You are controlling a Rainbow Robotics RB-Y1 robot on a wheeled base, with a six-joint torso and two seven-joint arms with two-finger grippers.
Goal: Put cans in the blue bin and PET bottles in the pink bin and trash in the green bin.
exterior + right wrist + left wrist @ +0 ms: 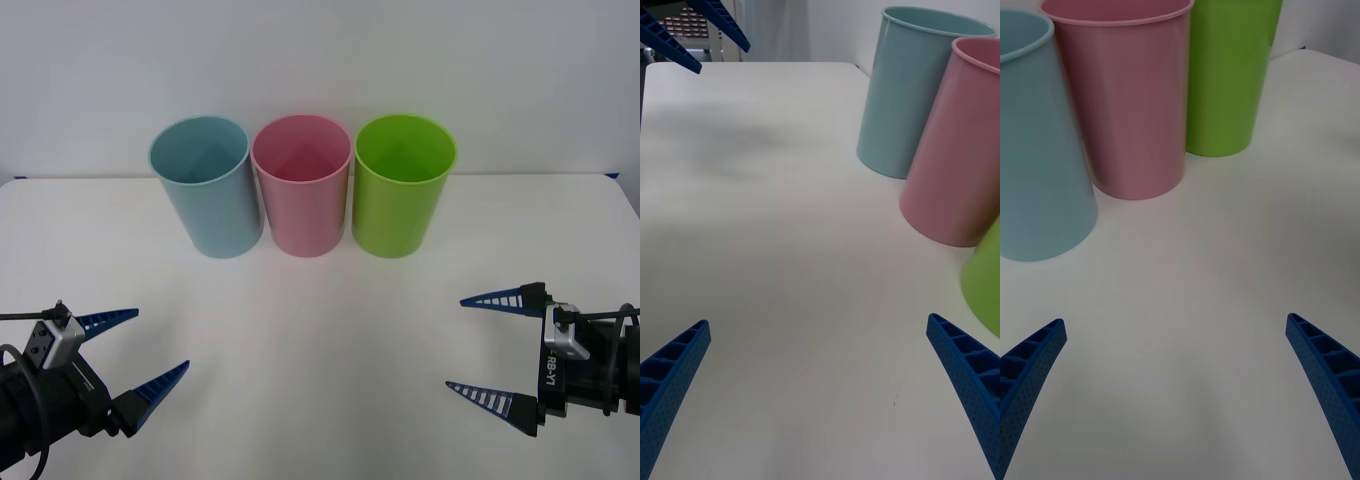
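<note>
White table (320, 350): spans the frame.

Three tall, round, tapering plastic bins, upper centre, in a touching row: light blue bin (208, 190), pink bin (303, 188), lime-green bin (399, 190). We judge them light, stiff and easily tipped.

Left gripper (128, 352), lower left: fingers spread wide, holding nothing.

Right gripper (484, 345), lower right: likewise spread and unladen.

Both sit well apart from the bins. We find no can here.
</note>
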